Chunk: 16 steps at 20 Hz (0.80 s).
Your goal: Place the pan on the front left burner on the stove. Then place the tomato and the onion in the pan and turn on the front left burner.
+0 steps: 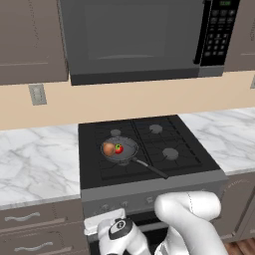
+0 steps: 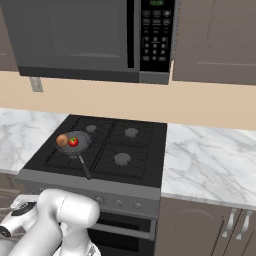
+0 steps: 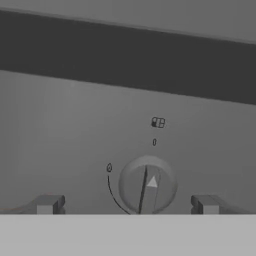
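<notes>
The dark pan [image 1: 125, 152] sits over the front left burner of the black stove [image 1: 191, 162], hiding the burner cap. Its thin handle [image 1: 152, 169] points toward the front right. The brown onion [image 1: 108, 148] and the red tomato [image 1: 118, 148] lie side by side in the pan [image 2: 80, 146], with the onion [image 2: 62, 140] to the left of the tomato [image 2: 73, 142]. My gripper [image 3: 127, 204] is open and faces the grey steel front panel [image 3: 60, 130] low at the stove's left. A round knob [image 3: 146, 184] stands between the two fingertips [image 3: 49, 204], untouched.
A dark microwave [image 1: 134, 35] hangs above the stove. Marble counters lie to the left [image 1: 35, 164] and right [image 1: 229, 134]. Three grey burner caps are uncovered, such as the front right one [image 1: 171, 153]. Drawers [image 1: 30, 219] are left of the oven, cupboard doors right of it.
</notes>
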### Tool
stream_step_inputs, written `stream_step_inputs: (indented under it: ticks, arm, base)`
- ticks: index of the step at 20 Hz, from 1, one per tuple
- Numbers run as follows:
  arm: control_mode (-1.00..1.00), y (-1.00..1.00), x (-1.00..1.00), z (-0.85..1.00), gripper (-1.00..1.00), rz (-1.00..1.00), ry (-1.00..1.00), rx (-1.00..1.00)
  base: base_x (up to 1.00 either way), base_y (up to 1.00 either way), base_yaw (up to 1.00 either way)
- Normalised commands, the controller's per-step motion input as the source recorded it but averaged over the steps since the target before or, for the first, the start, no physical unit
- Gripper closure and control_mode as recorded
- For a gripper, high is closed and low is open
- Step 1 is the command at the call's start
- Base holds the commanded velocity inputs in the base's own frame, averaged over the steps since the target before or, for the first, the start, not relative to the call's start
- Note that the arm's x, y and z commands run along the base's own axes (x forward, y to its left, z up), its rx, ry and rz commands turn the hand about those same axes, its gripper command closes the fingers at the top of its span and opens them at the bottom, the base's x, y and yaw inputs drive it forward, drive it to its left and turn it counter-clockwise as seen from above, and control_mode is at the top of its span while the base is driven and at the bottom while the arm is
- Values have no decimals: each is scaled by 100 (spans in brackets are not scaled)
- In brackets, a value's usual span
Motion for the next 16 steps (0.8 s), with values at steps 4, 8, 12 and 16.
stream_step_inputs:
  ticks: [4, 8, 12, 16]
  arm:
    - [-100, 0, 0, -1, -100, 0, 0, 5]
    - [-100, 0, 0, 2, -100, 0, -3, 6]
    - [-100, 0, -5, 9, -100, 0, -6, 8]
    - [-100, 0, -26, 7, -100, 0, -7, 10]
  base:
    - [0, 0, 0]
    - [0, 0, 0]
    - [0, 0, 0]
    - [0, 0, 0]
